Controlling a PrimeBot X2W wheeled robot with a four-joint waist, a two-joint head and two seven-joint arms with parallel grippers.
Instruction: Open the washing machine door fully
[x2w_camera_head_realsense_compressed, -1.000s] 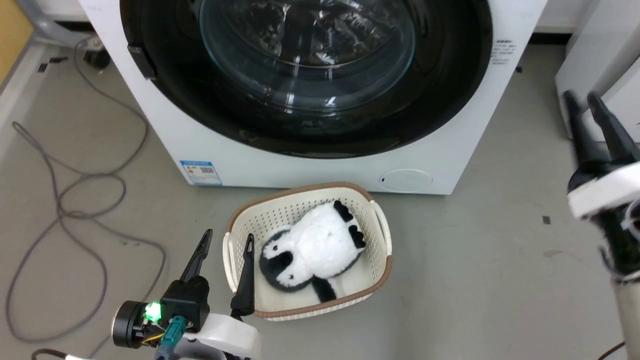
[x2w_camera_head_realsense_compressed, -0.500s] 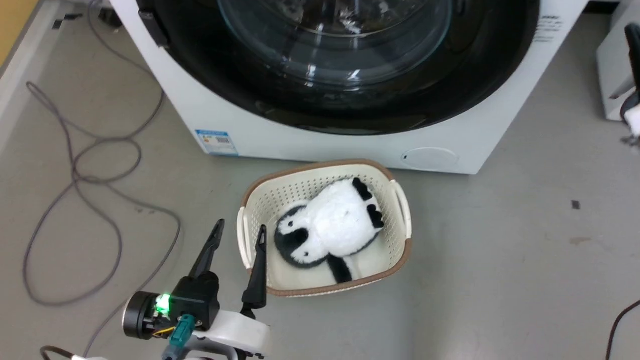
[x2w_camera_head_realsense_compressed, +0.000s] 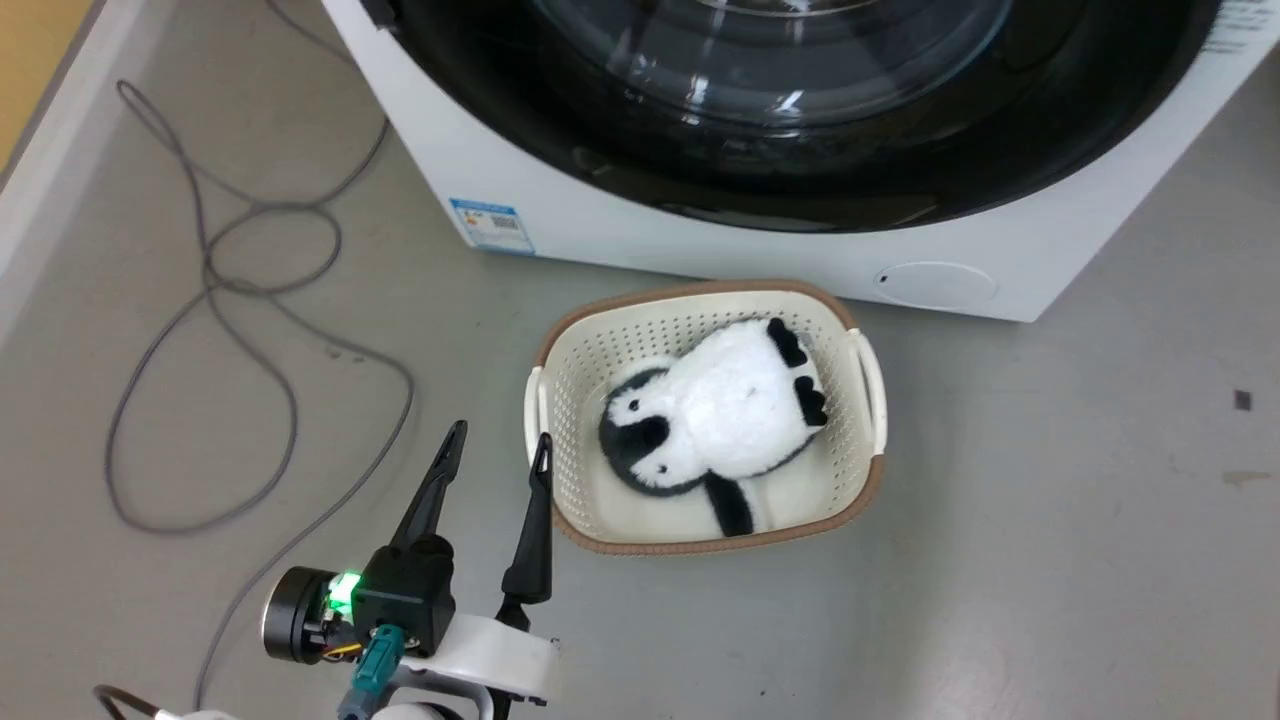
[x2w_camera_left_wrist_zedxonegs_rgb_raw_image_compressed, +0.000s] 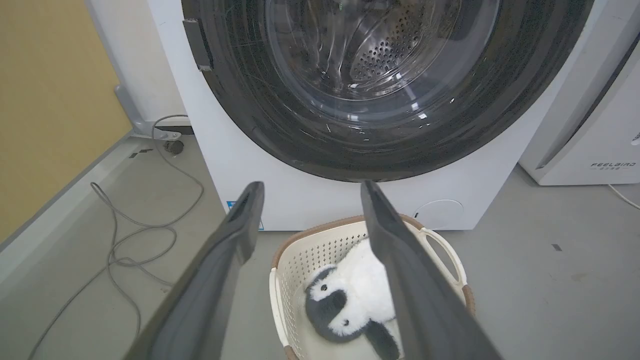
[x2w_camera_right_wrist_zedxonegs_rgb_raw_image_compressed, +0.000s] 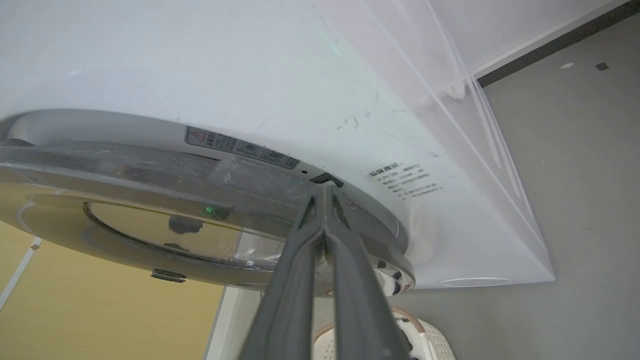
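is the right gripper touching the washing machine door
Cannot tell. In the right wrist view the shut right gripper ends at the rim of the washing machine door, beside a dark slot, but contact itself isn't plain.

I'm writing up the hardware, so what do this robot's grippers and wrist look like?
The left gripper has two long, tapered dark fingers on a black block with a glowing green light, a teal plug, a black round barrel and a white rounded wrist shell. The right gripper has matching long fingers, matte grey close up.
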